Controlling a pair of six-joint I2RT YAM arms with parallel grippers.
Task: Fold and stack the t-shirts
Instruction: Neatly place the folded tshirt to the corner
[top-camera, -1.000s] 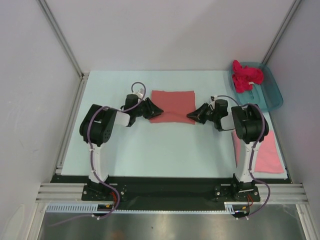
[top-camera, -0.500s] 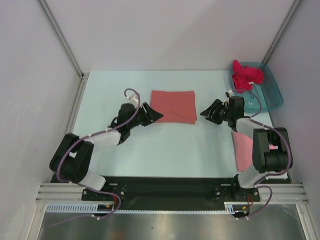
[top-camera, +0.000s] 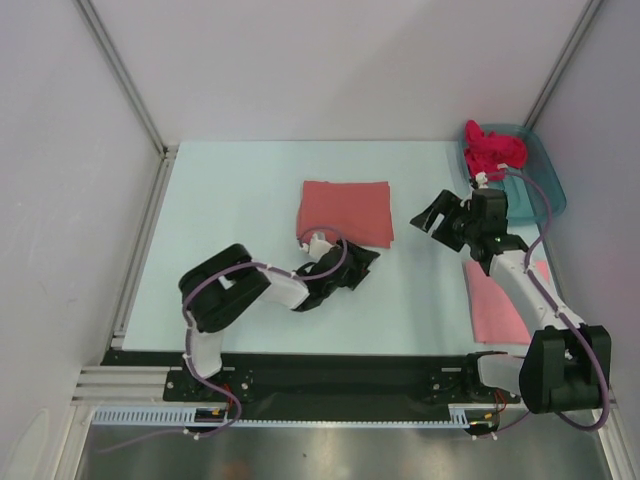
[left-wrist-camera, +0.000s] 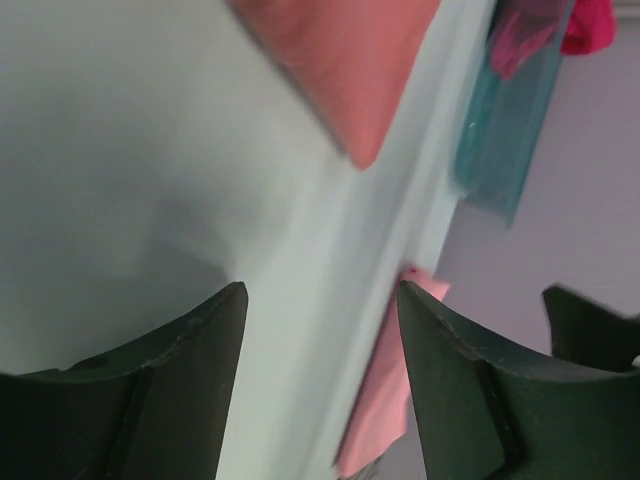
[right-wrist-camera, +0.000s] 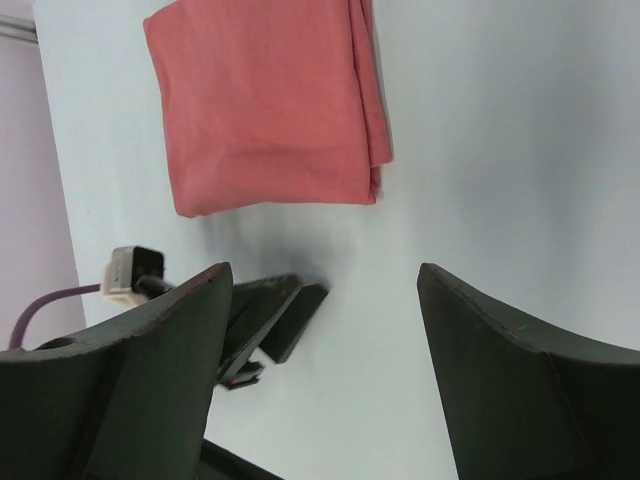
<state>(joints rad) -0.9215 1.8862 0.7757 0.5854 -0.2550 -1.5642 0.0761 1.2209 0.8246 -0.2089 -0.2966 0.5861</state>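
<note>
While folded salmon shirt lies centre, teal tub holds magenta shirt.

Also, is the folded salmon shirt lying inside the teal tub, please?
No, the salmon shirt lies on the table, left of the tub.

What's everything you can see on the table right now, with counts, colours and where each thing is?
folded t-shirt: one, salmon-coral, flat in the middle of the table
flat t-shirt: one, lighter pink, near right edge, partly hidden under the right arm
crumpled t-shirt: one, bright magenta, in the far end of the tub
tub: one, clear teal, far right corner
table: one, pale blue-white, between white walls
left gripper: one, black, open and holding nothing, just in front of the folded t-shirt's near edge
right gripper: one, black, open and holding nothing, to the right of the folded t-shirt
</note>
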